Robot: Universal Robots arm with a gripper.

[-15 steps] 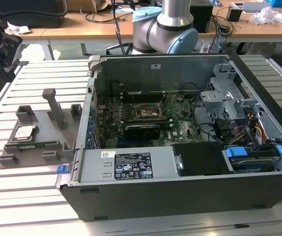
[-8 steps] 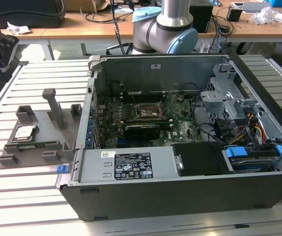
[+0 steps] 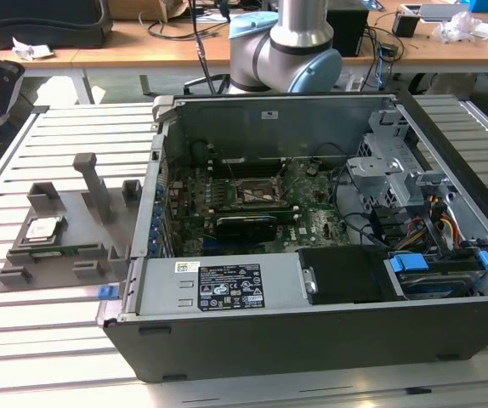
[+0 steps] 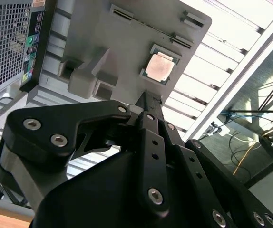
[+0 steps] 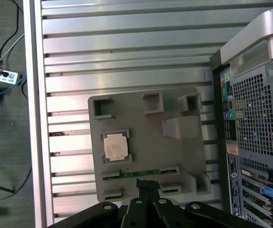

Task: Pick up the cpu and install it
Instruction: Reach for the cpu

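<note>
The cpu (image 3: 43, 228) is a small silvery square chip lying flat in a recess of the grey holder block (image 3: 82, 246), at the exterior view's left of the open computer case (image 3: 312, 255). Both wrist views show the cpu (image 4: 160, 66) (image 5: 115, 146) from above, untouched. My gripper (image 5: 147, 182) (image 4: 148, 96) hangs well above the holder, its black fingers drawn together at the tips with nothing between them. The black socket frame (image 3: 255, 194) sits in the middle of the green board inside the case.
A long green circuit strip (image 5: 141, 173) lies in a slot of the holder beside the cpu. An upright grey post (image 3: 95, 183) rises from the holder. The slatted metal table (image 3: 74, 136) carries everything. Cables and drive cages (image 3: 397, 178) fill the case's right side.
</note>
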